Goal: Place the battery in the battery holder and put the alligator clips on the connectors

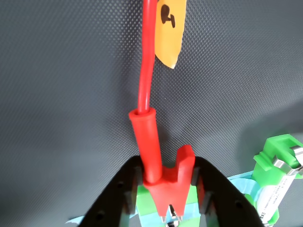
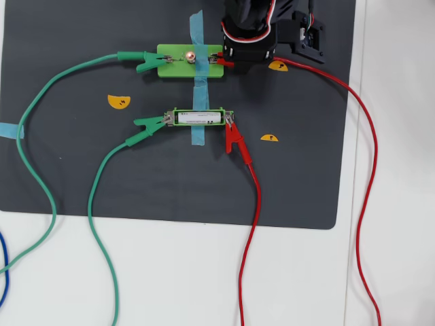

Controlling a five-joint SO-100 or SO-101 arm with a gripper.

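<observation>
Claw (image 1: 171,189) pinching red alligator clip (image 1: 163,177) at bulb block's (image 2: 175,63) right end; battery (image 2: 198,117) seated in holder (image 2: 203,109).

Dark mat (image 2: 292,183) on white table (image 2: 394,285); orange half-round stickers (image 2: 119,102); blue tape strip (image 2: 198,27).

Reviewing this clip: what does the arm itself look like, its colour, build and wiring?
The arm is black plastic, blocky at the wrist, with thin red, white and dark wires looped over its top in the overhead view. The gripper shows two matte black angular jaws with small round screw holes. No markings are visible.
</observation>
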